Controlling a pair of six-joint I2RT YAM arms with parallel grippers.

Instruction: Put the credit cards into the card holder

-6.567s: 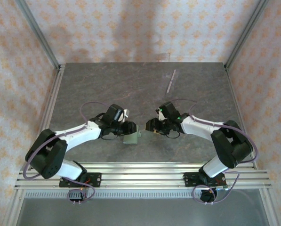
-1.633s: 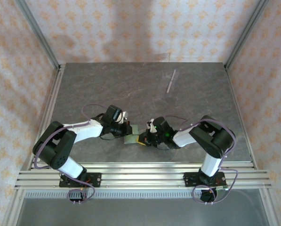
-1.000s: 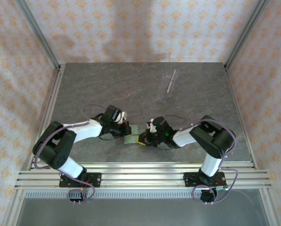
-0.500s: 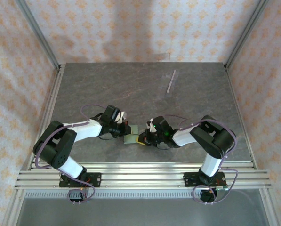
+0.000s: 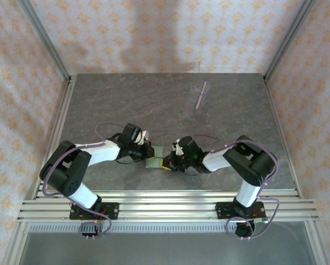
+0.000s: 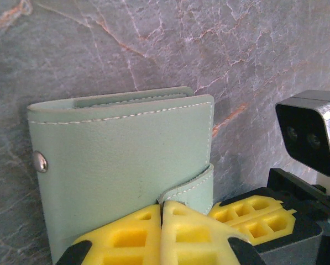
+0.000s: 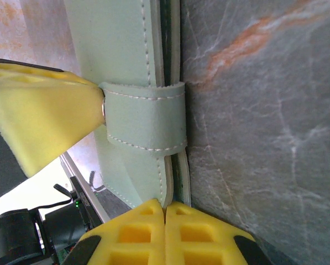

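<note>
The sage-green card holder (image 5: pixel 154 162) lies folded on the table between my two grippers. In the left wrist view the card holder (image 6: pixel 120 160) shows its cover, a metal snap at the left and its tab at the lower right. My left gripper (image 6: pixel 162 212) is shut with the tab's end pinched between its yellow pads. My right gripper (image 7: pixel 165 212) is shut on the cover's edge of the card holder (image 7: pixel 120 49). From above, the left gripper (image 5: pixel 148 155) and right gripper (image 5: pixel 166 163) nearly touch. The credit cards are hidden; a thin dark sliver shows between the covers.
A clear plastic stand (image 5: pixel 201 95) lies at the far right of the grey marble table (image 5: pixel 115 105). Metal rails (image 5: pixel 165 207) run along the near edge, and patterned walls close in the sides and back.
Since 6.6 s ago the right arm has drawn in and the right gripper has come up against the card holder. Over the last second nothing visibly moved.
</note>
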